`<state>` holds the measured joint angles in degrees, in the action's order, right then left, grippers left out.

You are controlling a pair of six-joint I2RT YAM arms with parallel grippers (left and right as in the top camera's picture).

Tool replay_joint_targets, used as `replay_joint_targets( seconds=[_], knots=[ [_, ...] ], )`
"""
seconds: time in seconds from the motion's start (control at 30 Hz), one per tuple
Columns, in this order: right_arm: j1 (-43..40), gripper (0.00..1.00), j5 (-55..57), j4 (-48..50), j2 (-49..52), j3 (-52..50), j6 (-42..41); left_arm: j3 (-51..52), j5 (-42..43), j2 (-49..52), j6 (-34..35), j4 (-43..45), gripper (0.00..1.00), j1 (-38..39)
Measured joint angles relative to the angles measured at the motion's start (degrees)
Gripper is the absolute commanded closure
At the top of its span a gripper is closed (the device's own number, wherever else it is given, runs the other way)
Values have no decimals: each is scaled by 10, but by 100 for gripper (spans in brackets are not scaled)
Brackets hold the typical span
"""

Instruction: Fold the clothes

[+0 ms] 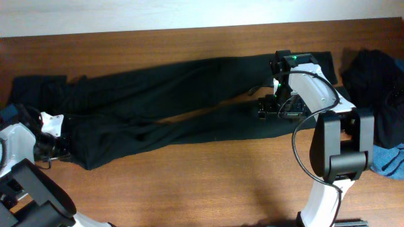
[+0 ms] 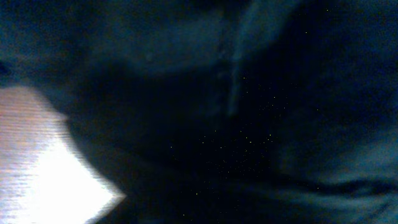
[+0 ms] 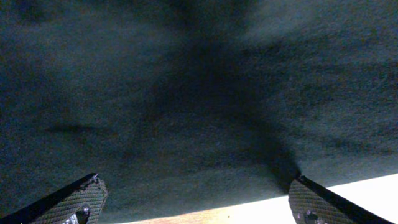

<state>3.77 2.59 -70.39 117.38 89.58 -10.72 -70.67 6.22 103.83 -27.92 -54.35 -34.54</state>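
A long pair of black trousers lies spread lengthwise across the wooden table. My left gripper is at the trousers' left end, pressed against the fabric. Black cloth fills the left wrist view and hides the fingers. My right gripper is at the trousers' right end. In the right wrist view its fingers are wide apart over the black fabric, just at the cloth's edge, with nothing between them.
A heap of dark garments sits at the far right of the table, with a blue piece in front of it by the right edge. Bare wood shows beside the cloth in the left wrist view.
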Motion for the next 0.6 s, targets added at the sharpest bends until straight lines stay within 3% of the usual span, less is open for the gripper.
replay_joint_targets(
  seconds=[0.13, 0.37, 0.6],
  knots=[
    [-5, 1, 0, 2, 0, 0, 0, -34, 0, 0, -3, -42, 91, 1],
    [-54, 0, 0, 4, 0, 0, 0, -142, 0, 0, 1, -98, 90, 1],
    [-100, 13, 2, 16, 0, -16, 2, -155, 0, 0, 7, -102, 89, 1]
  ],
)
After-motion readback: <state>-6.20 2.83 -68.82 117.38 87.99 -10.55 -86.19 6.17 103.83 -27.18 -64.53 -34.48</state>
